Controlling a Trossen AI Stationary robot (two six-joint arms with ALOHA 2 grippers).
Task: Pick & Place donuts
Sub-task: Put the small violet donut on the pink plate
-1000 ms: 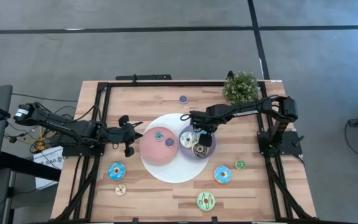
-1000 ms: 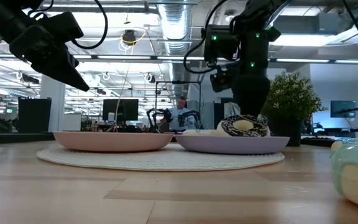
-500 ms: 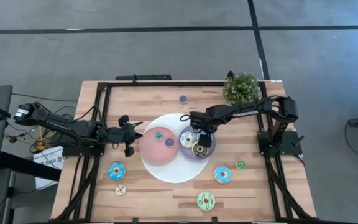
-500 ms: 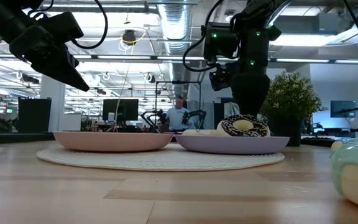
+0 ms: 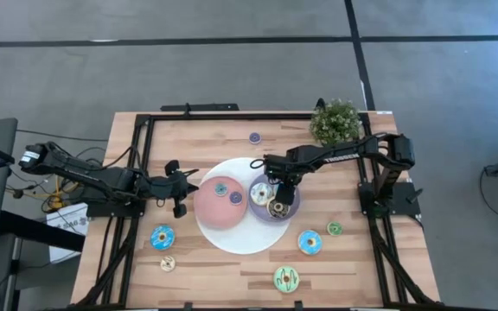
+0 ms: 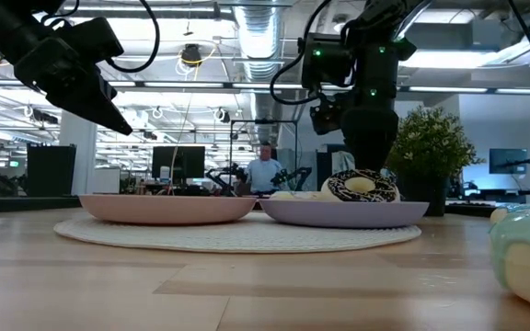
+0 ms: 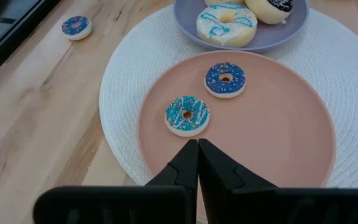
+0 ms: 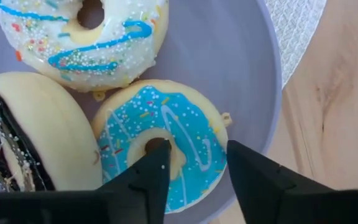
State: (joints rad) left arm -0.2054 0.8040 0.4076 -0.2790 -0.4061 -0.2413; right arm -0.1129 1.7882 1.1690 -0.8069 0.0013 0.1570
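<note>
Roughly eleven donuts (image 5: 309,243), two plates (image 5: 209,207), one plant (image 5: 335,122).

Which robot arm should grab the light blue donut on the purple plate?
The right. Its end effector hangs over that donut in the purple plate, fingers apart. The left end effector waits shut, by the pink plate.

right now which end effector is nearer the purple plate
Right. The right end effector hangs directly over the purple plate, its fingers straddling a blue-iced donut there. The left end effector sits off beside the pink plate, farther away.
</note>
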